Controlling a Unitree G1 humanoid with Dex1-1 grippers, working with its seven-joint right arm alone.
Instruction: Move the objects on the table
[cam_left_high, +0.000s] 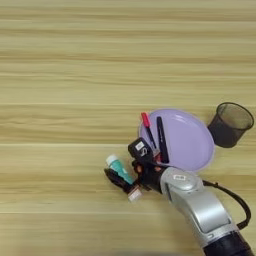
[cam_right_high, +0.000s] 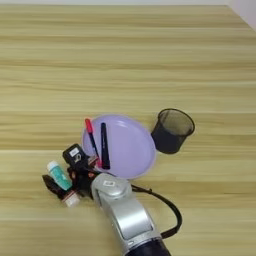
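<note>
item: teal-green glue stick (cam_left_high: 120, 170), lying tilted on the table (cam_left_high: 65, 75) just left of a lilac plate (cam_left_high: 187, 142); the tool (cam_left_high: 121, 178) has its two black fingers spread wide about the stick, one on each side, not gripping it. black mesh pen cup (cam_left_high: 230, 124) stands upright just right of the plate. a red pen (cam_left_high: 147, 128) and a black pen (cam_left_high: 161, 139) rest on the plate. a small white sticker on the tool's body, writing unreadable; no brand legible.
</note>
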